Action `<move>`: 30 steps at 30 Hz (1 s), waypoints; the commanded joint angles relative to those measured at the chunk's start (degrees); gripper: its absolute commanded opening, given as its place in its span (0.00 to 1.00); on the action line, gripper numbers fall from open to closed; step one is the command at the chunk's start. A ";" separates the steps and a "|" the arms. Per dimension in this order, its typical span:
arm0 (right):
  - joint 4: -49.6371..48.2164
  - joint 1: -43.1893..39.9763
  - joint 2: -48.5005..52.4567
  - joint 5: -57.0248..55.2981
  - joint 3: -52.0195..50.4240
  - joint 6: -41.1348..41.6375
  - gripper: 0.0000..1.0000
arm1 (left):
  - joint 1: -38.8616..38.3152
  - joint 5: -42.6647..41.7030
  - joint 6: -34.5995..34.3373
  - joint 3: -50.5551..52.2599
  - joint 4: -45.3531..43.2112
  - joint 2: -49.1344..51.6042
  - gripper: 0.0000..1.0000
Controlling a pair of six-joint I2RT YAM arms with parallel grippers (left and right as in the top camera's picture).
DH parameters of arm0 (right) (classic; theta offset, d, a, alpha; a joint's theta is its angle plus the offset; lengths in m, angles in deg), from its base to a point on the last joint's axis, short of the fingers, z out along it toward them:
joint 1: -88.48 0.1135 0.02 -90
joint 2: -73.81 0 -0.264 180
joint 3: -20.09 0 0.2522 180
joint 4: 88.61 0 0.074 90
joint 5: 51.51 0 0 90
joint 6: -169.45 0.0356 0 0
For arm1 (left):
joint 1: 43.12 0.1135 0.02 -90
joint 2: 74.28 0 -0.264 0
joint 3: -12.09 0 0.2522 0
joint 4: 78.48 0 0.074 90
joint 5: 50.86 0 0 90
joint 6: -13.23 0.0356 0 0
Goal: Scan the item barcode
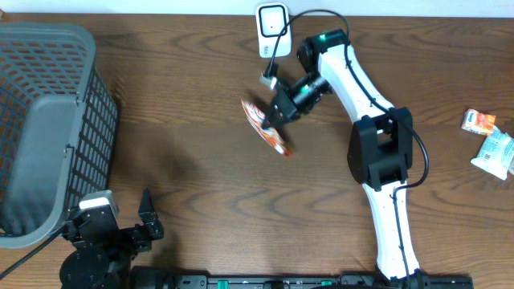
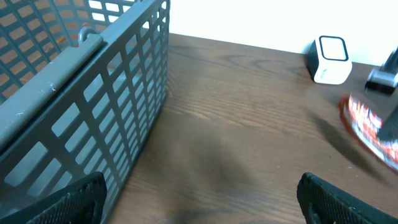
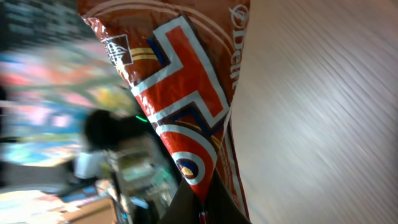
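Scanning looks to be the step in hand: the right gripper (image 1: 279,106) has its fingers clamped on a red-and-orange snack packet (image 1: 265,127), which hangs just in front of the scanner (image 1: 273,28) and, judging by its shadow in the left wrist view, clear of the table (image 1: 201,185). To do this well, the printed barcode should be turned square to the scanner's window and held steady and near, with the foil kept flat so no crease or glare breaks the bars. No barcode shows on the face seen by the right wrist camera, only the brand pattern, so the packet probably needs rotating until the code faces the scanner; which face carries it I cannot tell. The left gripper (image 2: 199,208), far from the scanner at the near edge, has its fingers spread wide apart and holds nothing. A grey mesh basket (image 1: 48,120) stands well to one side of the scanner, and no item shows inside it. Two small packets (image 1: 490,140) lie well off on the scanner's other side
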 commanded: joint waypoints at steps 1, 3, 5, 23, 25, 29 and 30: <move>-0.44 0.11 -0.90 -19.21 -3.30 6.19 0.01 | 0.20 -0.55 -0.07 0.02 -0.04 -0.26 0.98; -1.46 0.11 -0.90 -23.71 -4.70 9.18 0.13 | 0.20 -0.55 -0.07 0.02 -0.04 -0.26 0.98; -2.51 0.07 -0.90 -24.96 -5.40 10.97 0.73 | 0.17 -0.55 -0.07 0.02 -0.04 -0.26 0.98; 2.43 0.96 -1.05 -14.19 1.01 15.45 0.01 | 0.20 -0.55 -0.07 0.02 -0.04 -0.26 0.98; 2.19 1.55 -1.60 -12.85 1.27 15.41 0.01 | 0.20 -0.55 -0.07 0.02 -0.04 -0.26 0.98; 1.53 3.72 -1.55 -13.46 0.28 15.41 0.01 | 0.20 -0.55 -0.07 0.04 -0.04 -0.26 0.98; 0.72 4.44 -1.55 -14.45 -0.37 15.45 0.01 | 0.20 -0.55 -0.07 0.02 -0.04 -0.26 0.98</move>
